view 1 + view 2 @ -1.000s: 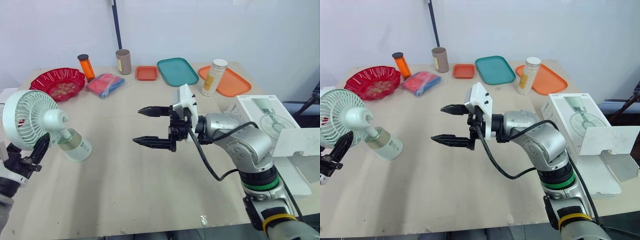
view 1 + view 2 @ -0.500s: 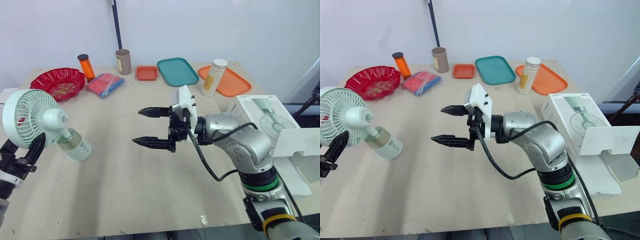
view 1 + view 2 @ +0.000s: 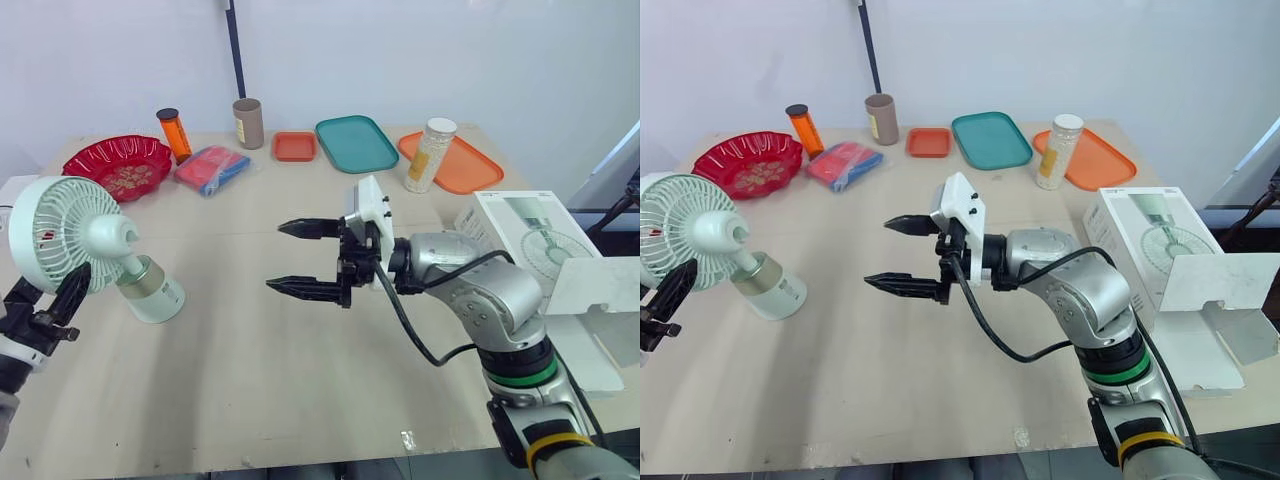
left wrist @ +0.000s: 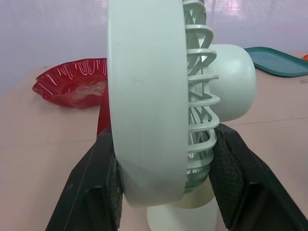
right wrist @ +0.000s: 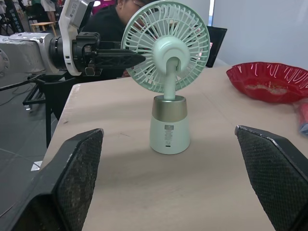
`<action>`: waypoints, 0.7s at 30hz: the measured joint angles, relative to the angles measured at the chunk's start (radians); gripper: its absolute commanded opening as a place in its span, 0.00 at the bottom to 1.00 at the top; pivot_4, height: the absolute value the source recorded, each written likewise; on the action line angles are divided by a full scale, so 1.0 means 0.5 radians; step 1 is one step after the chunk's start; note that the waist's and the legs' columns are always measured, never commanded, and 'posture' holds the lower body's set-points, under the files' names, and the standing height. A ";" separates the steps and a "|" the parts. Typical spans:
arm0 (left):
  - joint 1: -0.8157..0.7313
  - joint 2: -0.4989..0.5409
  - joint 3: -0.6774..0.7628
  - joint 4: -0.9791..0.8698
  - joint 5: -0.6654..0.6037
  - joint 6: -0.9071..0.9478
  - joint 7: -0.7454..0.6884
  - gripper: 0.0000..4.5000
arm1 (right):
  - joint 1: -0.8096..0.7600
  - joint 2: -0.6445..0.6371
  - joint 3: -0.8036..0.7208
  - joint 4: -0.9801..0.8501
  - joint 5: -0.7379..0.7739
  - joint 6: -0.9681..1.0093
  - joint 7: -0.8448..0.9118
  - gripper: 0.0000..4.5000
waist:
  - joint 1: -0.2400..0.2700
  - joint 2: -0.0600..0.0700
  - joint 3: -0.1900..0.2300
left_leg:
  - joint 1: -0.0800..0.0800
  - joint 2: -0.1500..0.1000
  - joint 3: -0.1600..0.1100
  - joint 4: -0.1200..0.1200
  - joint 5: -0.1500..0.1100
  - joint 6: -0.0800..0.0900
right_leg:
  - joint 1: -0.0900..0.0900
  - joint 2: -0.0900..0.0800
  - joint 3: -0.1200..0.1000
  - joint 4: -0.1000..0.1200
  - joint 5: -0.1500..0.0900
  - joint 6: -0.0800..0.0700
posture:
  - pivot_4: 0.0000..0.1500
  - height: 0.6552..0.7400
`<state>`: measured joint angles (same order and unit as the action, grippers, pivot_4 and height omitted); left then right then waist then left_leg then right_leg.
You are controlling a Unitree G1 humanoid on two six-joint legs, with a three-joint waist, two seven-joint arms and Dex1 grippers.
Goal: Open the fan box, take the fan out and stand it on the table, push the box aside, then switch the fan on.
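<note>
Mint-green fan is standing upright on the table, at 9 o'clock of the wide-gaping right gripper, well apart (box lying at 3); left gripper is holding the fan by its head.

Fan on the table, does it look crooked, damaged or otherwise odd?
Nothing stands out. The fan stands upright with its base flat on the table, and no damage shows. The box lies at the table's right side with its flap open.
</note>
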<state>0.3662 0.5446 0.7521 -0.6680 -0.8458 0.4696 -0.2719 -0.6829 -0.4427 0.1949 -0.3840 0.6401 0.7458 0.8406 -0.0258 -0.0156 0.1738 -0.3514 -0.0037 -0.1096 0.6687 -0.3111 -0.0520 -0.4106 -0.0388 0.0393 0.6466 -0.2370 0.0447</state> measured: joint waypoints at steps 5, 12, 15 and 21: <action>-0.032 0.001 -0.021 -0.031 -0.028 0.046 0.050 0.43 | -0.001 -0.001 -0.005 -0.011 0.006 0.015 -0.011 1.00 | 0.000 0.000 0.000 | 0.000 0.000 0.000 0.000 0.000 0.000 | 0.000 0.000 0.000 0.000 0.000 0.000 | 1.00 1.00; -0.264 0.019 -0.276 -0.121 -0.105 0.167 0.167 0.43 | -0.119 0.046 -0.105 -0.012 0.114 0.123 -0.111 1.00 | 0.003 -0.004 0.002 | -0.002 0.000 -0.002 0.000 0.002 -0.003 | 0.000 0.000 -0.002 0.000 0.000 0.001 | 1.00 1.00; -0.384 0.059 -0.359 -0.128 -0.106 0.201 0.224 0.43 | -0.119 0.048 -0.105 -0.012 0.121 0.137 -0.128 1.00 | 0.001 -0.004 0.003 | -0.005 0.000 -0.001 -0.001 0.002 -0.004 | -0.005 0.000 -0.001 0.000 0.001 0.000 | 1.00 1.00; -0.542 0.066 -0.571 -0.207 -0.099 0.267 0.319 0.43 | -0.118 0.052 -0.103 -0.015 0.114 0.147 -0.177 1.00 | 0.000 -0.004 0.003 | -0.012 0.000 0.000 -0.001 0.004 -0.007 | -0.013 -0.001 -0.001 0.002 0.004 -0.002 | 1.00 1.00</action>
<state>0.0951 0.5775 0.4665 -0.7713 -0.8955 0.6033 -0.1125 -0.7421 -0.4170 0.1436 -0.3914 0.6970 0.8195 0.7521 -0.0255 -0.0175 0.1752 -0.3576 -0.0039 -0.1098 0.6682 -0.3091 -0.0557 -0.4173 -0.0394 0.0388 0.6478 -0.2351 0.0437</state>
